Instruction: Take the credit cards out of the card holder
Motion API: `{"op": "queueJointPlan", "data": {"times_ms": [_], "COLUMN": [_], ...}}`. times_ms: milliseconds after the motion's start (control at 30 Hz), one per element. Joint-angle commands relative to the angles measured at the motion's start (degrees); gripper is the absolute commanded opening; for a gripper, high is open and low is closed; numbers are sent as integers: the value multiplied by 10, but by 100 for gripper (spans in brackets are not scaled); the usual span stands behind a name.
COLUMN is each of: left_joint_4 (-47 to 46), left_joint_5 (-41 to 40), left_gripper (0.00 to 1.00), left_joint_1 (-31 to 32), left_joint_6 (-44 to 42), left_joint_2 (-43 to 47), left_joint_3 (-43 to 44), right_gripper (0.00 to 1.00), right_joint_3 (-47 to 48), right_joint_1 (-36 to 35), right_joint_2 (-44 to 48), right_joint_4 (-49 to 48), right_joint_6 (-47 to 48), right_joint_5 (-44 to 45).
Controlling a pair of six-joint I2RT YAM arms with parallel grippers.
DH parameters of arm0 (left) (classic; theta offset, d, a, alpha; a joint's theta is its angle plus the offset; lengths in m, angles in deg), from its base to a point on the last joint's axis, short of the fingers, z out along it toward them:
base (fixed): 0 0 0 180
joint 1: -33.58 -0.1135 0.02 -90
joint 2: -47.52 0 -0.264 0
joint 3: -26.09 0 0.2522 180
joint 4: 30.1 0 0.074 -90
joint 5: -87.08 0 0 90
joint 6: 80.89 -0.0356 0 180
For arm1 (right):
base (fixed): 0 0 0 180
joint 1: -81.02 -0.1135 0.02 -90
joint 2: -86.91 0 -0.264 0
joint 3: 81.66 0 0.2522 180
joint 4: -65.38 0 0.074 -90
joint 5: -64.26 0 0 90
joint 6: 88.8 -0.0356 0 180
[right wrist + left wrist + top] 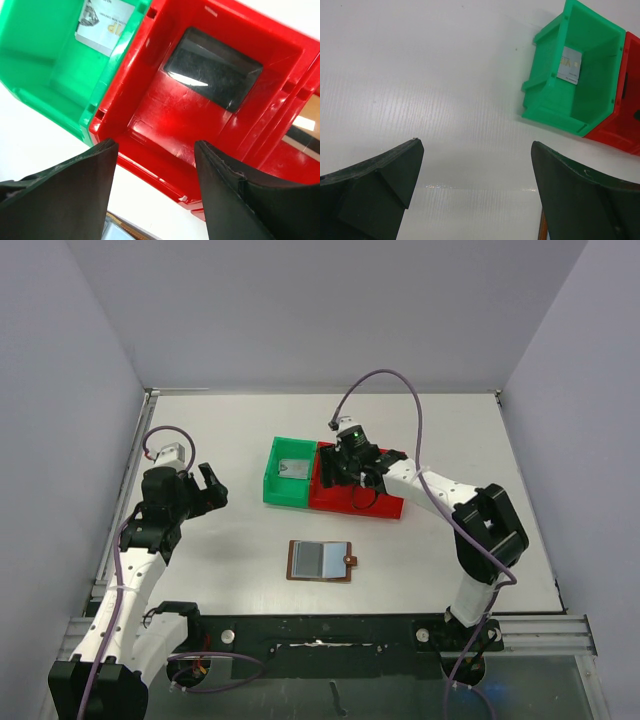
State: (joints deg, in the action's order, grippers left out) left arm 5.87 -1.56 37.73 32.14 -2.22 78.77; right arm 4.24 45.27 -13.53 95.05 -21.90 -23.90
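white tabletop (450, 440) w/ grey walls (60, 360) round it. card holder (322, 561) lies open flat at lower centre of the top view, apart from both arms, blue-grey panels facing up. can't tell from here if any card is left in the sleeves. silver-grey card (105, 25) lies on the floor of the green bin (270, 485), upper left of the right wrist view. black card (212, 70) lies flat in the red bin (385, 508), which touches the green one on its right. looks like each card goes to its own bin, w/ the holder left open as the source. right gripper (155, 185) hangs over the red bin's near wall, jaws apart w/ nothing btwn them, prob. bc the black card is already dropped. left gripper (475, 190) hovers over the tabletop at left of the top view, jaws wide and empty, well clear of the bins. parked out of the way, i'd guess.
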Motion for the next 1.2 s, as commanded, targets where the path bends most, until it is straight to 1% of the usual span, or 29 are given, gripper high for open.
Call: {"op": "queueJointPlan", "data": {"times_ms": [0, 267, 567, 733, 900, 967, 1000, 1067, 1167], "left_joint_4": [-28, -29, -29, -28, -26, -26, -26, -26, -25], "left_joint_5": [4, 4, 4, 6, 3, 1, 1, 2, 4], "left_gripper": [90, 90, 90, 90, 90, 90, 90, 90, 90], "left_joint_1": [-1, -1, -1, -1, -1, -1, -1, -1, -1], "left_joint_6": [-10, -10, -10, -10, -10, -9, -9, -9, -9], "left_joint_2": [-1, -3, -2, -3, 0, 1, 1, 0, 0], "left_joint_3": [10, 10, 10, 9, 10, 10, 10, 11, 12], "right_gripper": [63, 63, 65, 67, 78, 85, 91, 99, 98], "right_joint_3": [15, 0, -27, -32, -46, -68, -86, -117, -150], "right_joint_1": [-7, -11, -8, -11, -51, -83, -92, -98, -97], "right_joint_2": [-9, -2, 33, 74, 140, 180, 202, 249, 301], "right_joint_4": [15, 30, 45, 34, 28, 4, -15, -39, -18], "right_joint_6": [-32, -28, -6, -1, -19, -17, -22, -57, -152], "right_joint_5": [38, 52, 80, 54, 95, 113, 115, 115, 143]}}
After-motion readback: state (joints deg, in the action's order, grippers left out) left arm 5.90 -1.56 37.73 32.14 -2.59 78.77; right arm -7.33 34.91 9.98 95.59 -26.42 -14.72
